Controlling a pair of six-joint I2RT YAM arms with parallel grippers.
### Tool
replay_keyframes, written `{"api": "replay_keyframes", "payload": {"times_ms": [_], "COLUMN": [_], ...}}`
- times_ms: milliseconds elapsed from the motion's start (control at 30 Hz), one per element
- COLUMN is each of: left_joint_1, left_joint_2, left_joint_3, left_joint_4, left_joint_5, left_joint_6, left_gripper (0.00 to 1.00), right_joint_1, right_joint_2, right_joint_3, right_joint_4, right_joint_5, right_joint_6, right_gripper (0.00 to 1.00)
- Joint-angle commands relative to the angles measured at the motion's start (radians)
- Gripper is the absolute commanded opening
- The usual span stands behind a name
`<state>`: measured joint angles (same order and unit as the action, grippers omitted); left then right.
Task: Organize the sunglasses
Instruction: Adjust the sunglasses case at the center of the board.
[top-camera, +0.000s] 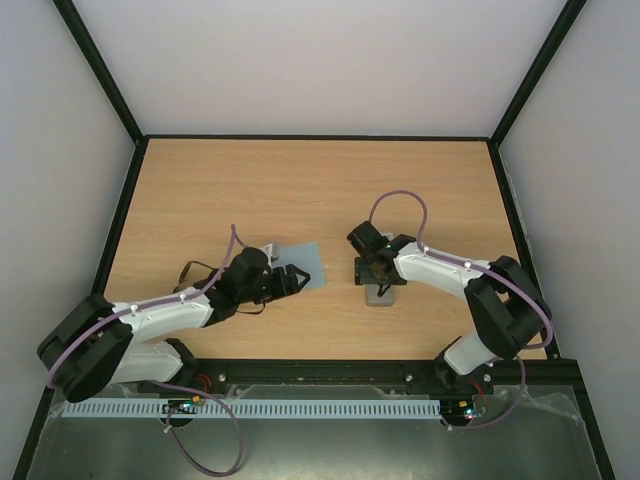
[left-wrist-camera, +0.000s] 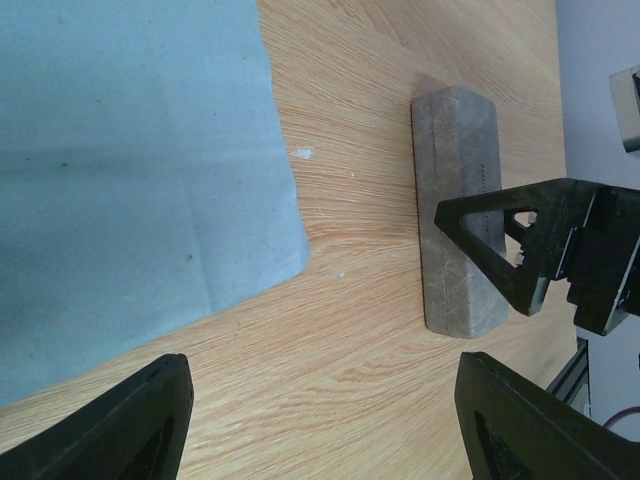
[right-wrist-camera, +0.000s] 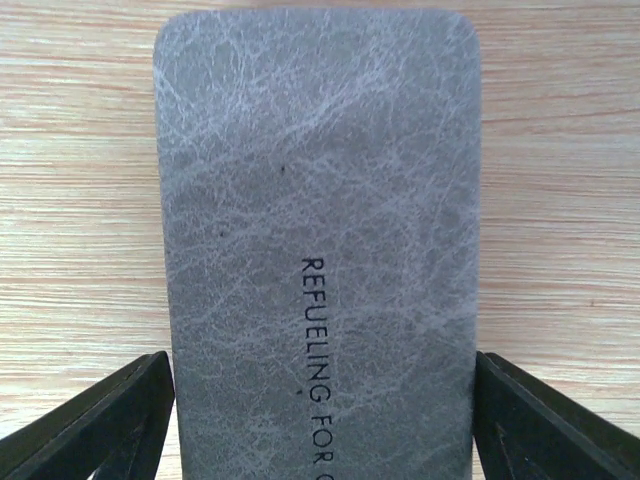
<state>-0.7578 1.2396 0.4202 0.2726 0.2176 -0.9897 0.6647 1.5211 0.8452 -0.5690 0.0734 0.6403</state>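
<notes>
From the overhead camera, the grey case (right-wrist-camera: 320, 200) lies closed on the bench (top-camera: 300, 190), at about 4 o'clock from the bench's middle, with its long axis running from 12 to 6. Its lid reads "REFUELING FOR" before the wrist view cuts off the words.

My right fingers (top-camera: 380, 274) hang directly over the case, one on each long side. They are spread wide and sit close to its edges. On one side a sliver of wood shows between finger and case, so I read them as parted and not clamping it. They hold nothing.

The light blue cloth (left-wrist-camera: 130, 170) lies flat at 9 o'clock of the case and near it, but not touching it. My left fingers (top-camera: 295, 280) hover at the cloth's 5 o'clock corner, opened broadly, with only bare wood and cloth between them.

The sunglasses (top-camera: 200, 270) are hard to make out. I take them to be the fine dark curved lines at 8 o'clock from the bench's middle, lying on the wood right against the 12 o'clock side of my left forearm (top-camera: 165, 312). They are well apart from the case, and I cannot tell whether they are folded or open.
</notes>
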Motion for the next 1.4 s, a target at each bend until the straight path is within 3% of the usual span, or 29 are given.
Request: {"api": "replay_keyframes", "payload": {"times_ms": [0, 200, 600, 933, 1367], "left_joint_1": [0.008, 0.013, 0.014, 0.014, -0.075], "left_joint_2": [-0.027, -0.044, -0.051, -0.054, -0.048], "left_joint_3": [-0.025, -0.043, -0.055, -0.056, 0.023], "left_joint_4": [0.023, 0.024, 0.03, 0.024, 0.077], "left_joint_5": [0.014, 0.011, 0.011, 0.012, 0.083], "left_joint_6": [0.009, 0.009, 0.003, 0.002, -0.007], "left_gripper": [0.75, 0.75, 0.75, 0.75, 0.75], "right_joint_1": [0.021, 0.021, 0.022, 0.023, 0.021], "right_joint_2": [0.006, -0.017, -0.019, -0.056, -0.2], "right_joint_3": [0.031, 0.03, -0.02, -0.014, 0.093], "right_joint_4": [-0.047, -0.066, -0.036, -0.034, 0.034], "right_joint_5": [0.101, 0.106, 0.084, 0.057, -0.28], "right_joint_6": [0.04, 0.04, 0.039, 0.044, 0.056], "right_gripper": [0.81, 0.75, 0.75, 0.46, 0.41]}}
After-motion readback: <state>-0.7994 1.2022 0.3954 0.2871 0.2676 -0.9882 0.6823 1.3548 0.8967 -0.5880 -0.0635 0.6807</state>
